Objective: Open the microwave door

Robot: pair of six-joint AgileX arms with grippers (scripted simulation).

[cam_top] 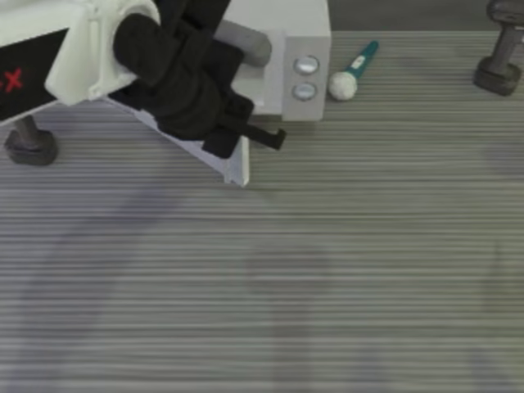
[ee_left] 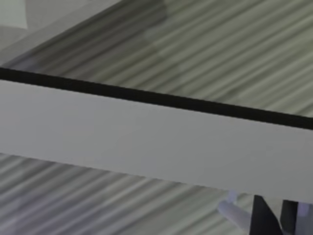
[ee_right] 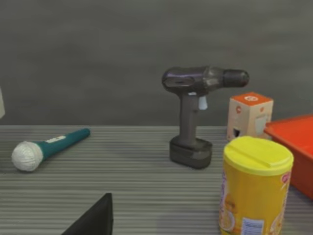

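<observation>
Two round grey knobs [cam_top: 305, 78] mark the front panel of the microwave [cam_top: 282, 33], which sits at the far edge of the striped surface [cam_top: 327, 270], a little left of centre. The microwave door [cam_top: 232, 164] is swung well out from the body toward the near left, its free corner sticking out over the surface below the arm. The left arm reaches in over the opening from the far left, and the left gripper [cam_top: 264, 135] sits right at the door's outer edge, dark fingers pointing right; whether its fingers are apart or clamped on the door I cannot tell from above. The left wrist view is filled by a broad white band with a thin black line along it, seemingly the door's edge seen close up, with striped surface behind it. Just right of the microwave lies a toy microphone [cam_top: 354, 72] with a white head and teal handle, nearly touching the knob panel. A dark cordless drill [cam_top: 499, 57] stands upright at the far right. The right arm stays out at the right, its gripper not visible from above; its wrist view shows a yellow-lidded canister [ee_right: 255, 186], a small orange-topped box [ee_right: 248, 115] and a red tray [ee_right: 293, 142].
</observation>
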